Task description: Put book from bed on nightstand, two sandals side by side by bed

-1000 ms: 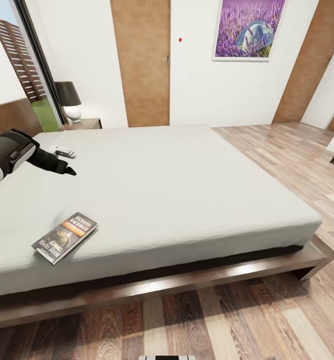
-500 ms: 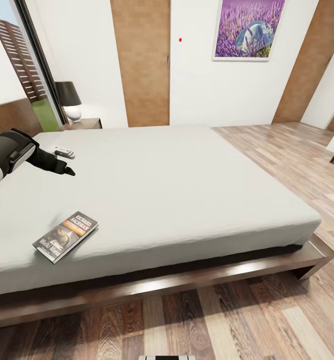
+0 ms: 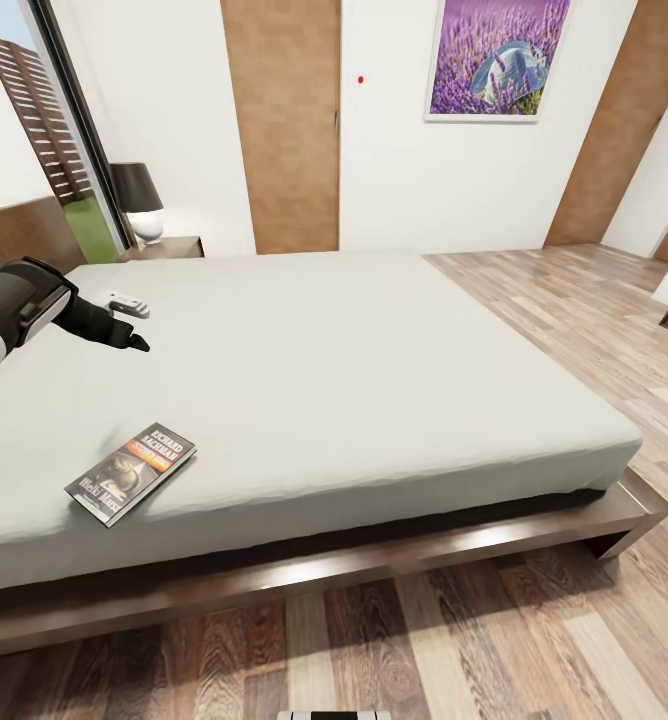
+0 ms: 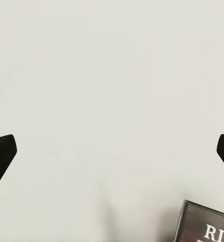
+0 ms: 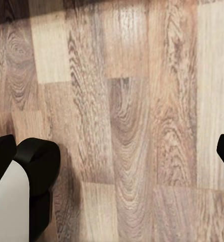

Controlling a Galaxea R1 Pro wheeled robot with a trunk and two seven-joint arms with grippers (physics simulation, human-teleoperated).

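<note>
The book [image 3: 131, 473] lies flat near the front left edge of the bed [image 3: 374, 370], its cover up with an orange band. My left gripper [image 3: 134, 340] hovers over the mattress beyond the book, toward the headboard. In the left wrist view, my left gripper [image 4: 112, 151] is open over plain mattress, with a corner of the book [image 4: 207, 224] at the frame's edge. The nightstand [image 3: 181, 245] stands at the bed's far corner. My right gripper [image 5: 112, 151] is open above the wooden floor. The sandals are out of view.
A lamp [image 3: 139, 200] with a dark shade stands on the nightstand. The small white object [image 3: 129, 300] over the bed is part of my left gripper. Wooden floor [image 3: 574, 300] runs in front of the bed and to its right. Part of my base [image 5: 26, 191] shows below the right gripper.
My left gripper has crept slightly toward the headboard side. The book and everything else stay where they were.
</note>
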